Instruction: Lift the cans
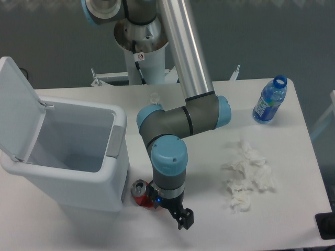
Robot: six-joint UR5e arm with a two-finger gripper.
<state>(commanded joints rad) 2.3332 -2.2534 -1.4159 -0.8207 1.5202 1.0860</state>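
The crushed red can [141,193] is seen lying on the white surface [199,230], just beside the open white bin [78,157] and partly hidden behind the arm's wrist. The end effector [183,219] is held low, to the can's right (its fingers are apart). A blue bottle [269,100] and crumpled tissue [247,175] are seen well apart.

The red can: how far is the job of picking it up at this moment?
Nothing looks done yet. The red can lies on the table beside the white bin, partly hidden behind the arm's wrist. In hand: the pincer is low near the table, to the can's right, holding nothing that can be seen; it is open. Left to do: grasp the can and lift it.
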